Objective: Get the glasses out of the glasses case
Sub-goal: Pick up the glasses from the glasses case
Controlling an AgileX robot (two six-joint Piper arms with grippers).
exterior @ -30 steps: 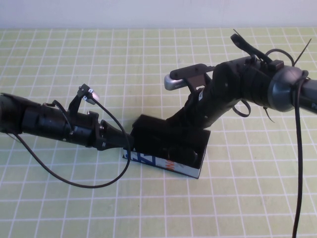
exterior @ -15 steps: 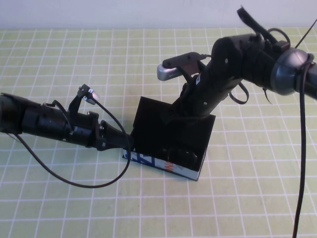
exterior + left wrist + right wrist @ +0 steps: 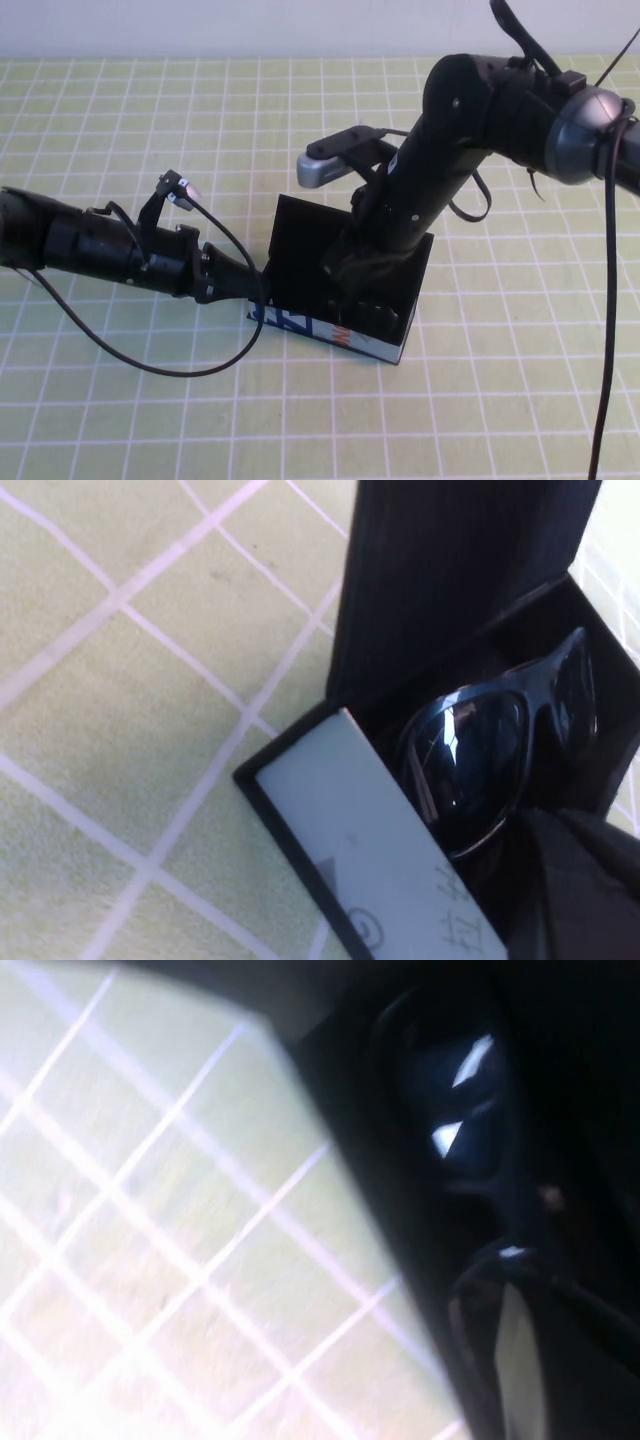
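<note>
Your glasses case sits near the middle of the green-gridded table, lid thrown open and standing up along its far side. The case's long axis runs roughly left to right in the high view, along the near side, where the blue and orange-red print shows on the white, with the right end slightly nearer.

The glasses are inside the case, lying along that same long axis. In the left wrist view you see one dark lens facing up and catching a highlight, the frame stretching away down the length of the box, just behind the white printed side wall. They are shorter than the case, and black lining shows beyond their far end.

Your right hand reaches steeply down from the far right into the open box, over the glasses. You cannot tell whether its fingers are spread or clamped; they are lost against the black interior, and the right wrist view shows only dark glossy shapes at close range.

Your left hand comes in low from the left and meets the near-left end of the case at its side wall. Its fingers are shut, though whether anything is between them cannot be told.
</note>
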